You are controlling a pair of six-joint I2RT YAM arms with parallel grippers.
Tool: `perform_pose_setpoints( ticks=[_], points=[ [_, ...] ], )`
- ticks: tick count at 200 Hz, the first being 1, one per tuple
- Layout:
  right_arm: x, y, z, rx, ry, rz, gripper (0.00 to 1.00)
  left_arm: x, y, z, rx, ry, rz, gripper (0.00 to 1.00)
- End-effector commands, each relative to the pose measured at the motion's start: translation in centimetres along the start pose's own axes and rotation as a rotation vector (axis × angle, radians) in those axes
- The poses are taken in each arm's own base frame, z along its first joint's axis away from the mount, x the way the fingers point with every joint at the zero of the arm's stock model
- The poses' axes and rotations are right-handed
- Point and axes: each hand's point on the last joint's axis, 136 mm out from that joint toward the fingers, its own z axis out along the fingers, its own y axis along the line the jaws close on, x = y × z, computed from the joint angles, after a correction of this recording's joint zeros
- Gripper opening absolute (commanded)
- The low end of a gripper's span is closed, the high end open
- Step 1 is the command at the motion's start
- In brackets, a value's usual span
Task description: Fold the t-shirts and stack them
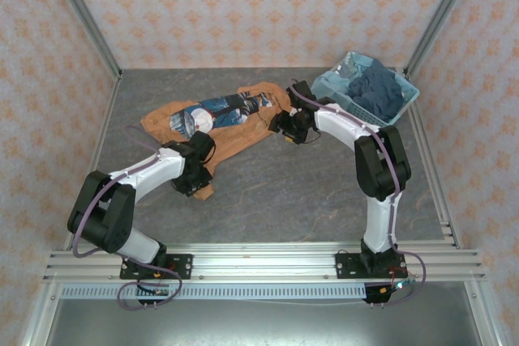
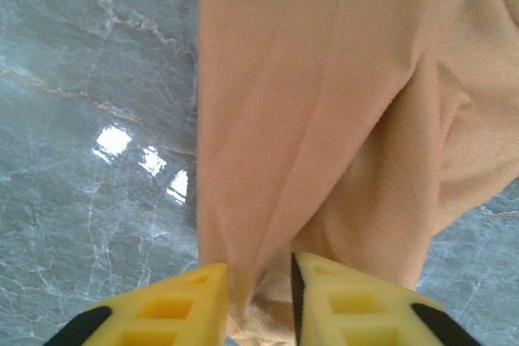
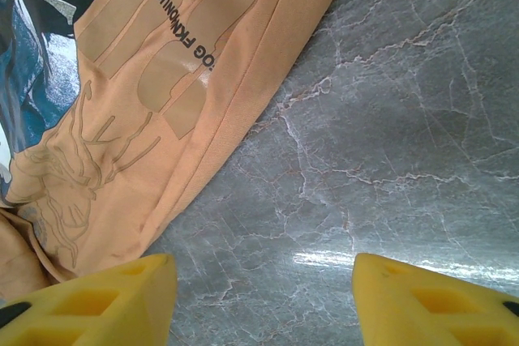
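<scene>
The orange shirt [image 1: 219, 119] lies rumpled, print side up, on the bench [image 1: 308, 192], left of centre. The dark shirts [image 1: 377, 91] sit in the basket [image 1: 323, 85] at the far right corner.

The left pincer [image 2: 259, 281] is closing on a bunched fold at the shirt's near edge. The bite looks thin, w/ cloth only between the tips. My guess is that a hard tug would pull it free, or lift just one layer and drag the rest into a worse heap.

The right pincer [image 3: 263, 281] is partly open, low at the shirt's right edge. One finger is over cloth, the other over bare stone. If it closes there it'll prob. catch only the hem, or nothing, and may scrape the bench.

Also, the shirt isn't flat, so any fold made now would come out crooked.
</scene>
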Motion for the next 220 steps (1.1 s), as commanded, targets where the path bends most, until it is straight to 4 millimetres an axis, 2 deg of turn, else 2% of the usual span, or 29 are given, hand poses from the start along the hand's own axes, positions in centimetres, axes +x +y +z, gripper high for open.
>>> perform_pose_setpoints(
  ticks=[1,26,51,89,107,123,150,166,196,220],
  points=[
    [-0.9,1.4,-1.7,-0.035,-0.047,-0.007,0.59,-0.5,0.7,0.3,-0.031,-0.043,0.001,0.21],
    [-1.1,1.5,-1.9,-0.036,-0.050,-0.011,0.58,-0.5,1.3,-0.1,-0.043,-0.056,0.003,0.09],
    [-1.2,1.5,-2.0,-0.034,-0.057,-0.015,0.58,-1.0,2.1,-1.4,-0.052,-0.100,-0.003,0.00],
    [-1.4,1.5,-2.5,-0.026,-0.075,-0.025,0.57,-1.8,3.8,-4.6,-0.051,-0.183,-0.032,0.00],
    [-1.6,1.2,-2.9,-0.007,-0.093,-0.034,0.56,-1.9,5.4,-6.2,-0.063,-0.223,-0.059,0.00],
    [-1.7,1.2,-3.0,0.003,-0.100,-0.041,0.56,-1.9,7.6,-6.8,-0.098,-0.240,-0.105,0.00],
    [-2.0,0.6,-3.2,0.034,-0.120,-0.048,0.56,-1.7,10.7,-6.0,-0.137,-0.236,-0.199,0.00],
    [-2.4,-0.2,-3.4,0.082,-0.143,-0.049,0.56,-2.0,11.3,-5.3,-0.136,-0.229,-0.242,0.00],
    [-3.8,-2.9,-4.1,0.217,-0.215,-0.022,0.56,-2.7,11.8,-4.6,-0.187,-0.222,-0.269,0.00],
    [-4.4,-3.9,-3.0,0.253,-0.211,-0.010,0.55,-3.4,12.4,-4.4,-0.254,-0.231,-0.269,0.00]
  ],
)
